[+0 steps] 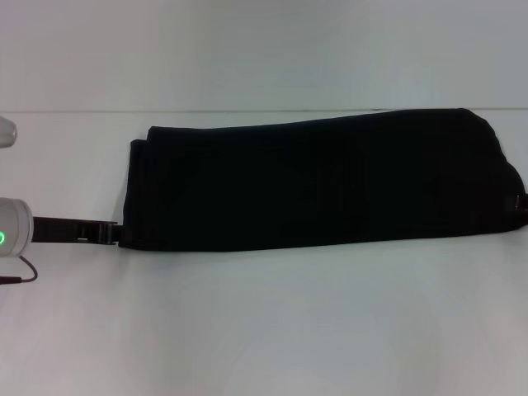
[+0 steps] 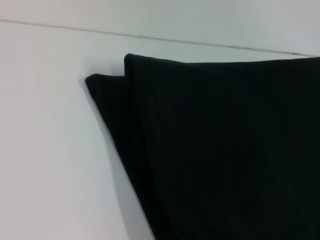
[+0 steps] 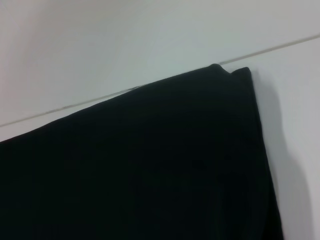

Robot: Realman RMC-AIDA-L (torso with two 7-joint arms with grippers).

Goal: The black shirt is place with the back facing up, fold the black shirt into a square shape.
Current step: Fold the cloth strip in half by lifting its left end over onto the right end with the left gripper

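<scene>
The left gripper (image 1: 114,233) sits at the left end of the black shirt (image 1: 322,177), low on the near corner, with its dark fingers reaching in from the robot's white forearm; whether they are pinched on the cloth or only touching its edge cannot be told, since fingers and fabric are equally dark. The right gripper (image 1: 521,202) shows only as a small dark piece at the far right end of the shirt, against the picture's border, and its opening cannot be judged either. Between them the shirt lies flat on the white table (image 1: 264,330) as a long, narrow band running left to right, apparently already folded lengthwise. At its left end two stacked layers show, the upper one set slightly back from the lower. No lettering shows. The fabric looks soft, light and limp, so it would likely sag and drape rather than hold its shape, and stacked layers may slide apart if only one is caught. The corners at either short end seem the soundest places to grip, taking all layers together.
</scene>
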